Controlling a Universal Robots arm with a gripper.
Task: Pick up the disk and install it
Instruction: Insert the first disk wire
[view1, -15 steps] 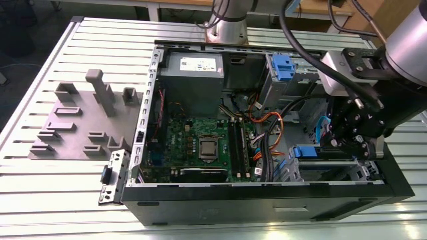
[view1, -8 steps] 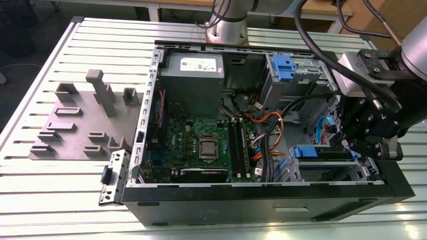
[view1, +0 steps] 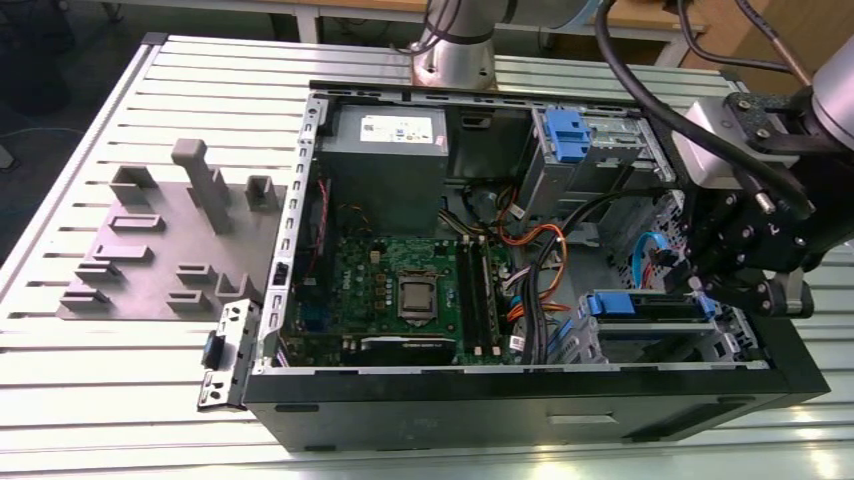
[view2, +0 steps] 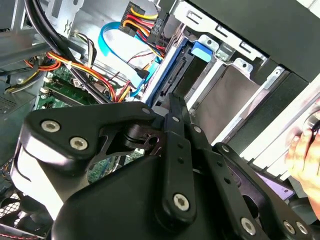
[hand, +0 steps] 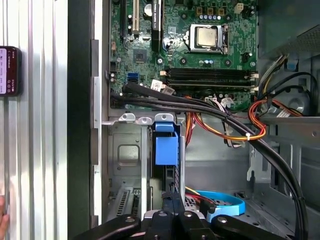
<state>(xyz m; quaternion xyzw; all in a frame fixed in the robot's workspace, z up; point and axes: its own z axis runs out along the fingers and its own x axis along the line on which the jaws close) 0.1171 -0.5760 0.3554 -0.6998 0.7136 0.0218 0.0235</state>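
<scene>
The exterior view looks down from above onto the open computer case (view1: 534, 390); both wrist views sit close inside it, sharing its blue-tabbed drive bay (hand: 165, 147).

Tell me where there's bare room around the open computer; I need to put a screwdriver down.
Free: the slatted table between the grey fixture plate and the table's near edge, and the strip beyond the plate. Crowded: inside the computer case, packed with motherboard, cables and drive bays, where the gripper hangs at the disk.

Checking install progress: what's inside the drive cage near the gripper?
The disk sits slotted in the drive cage, blue carrier end showing; its labelled face is hidden by the cage walls.
</scene>
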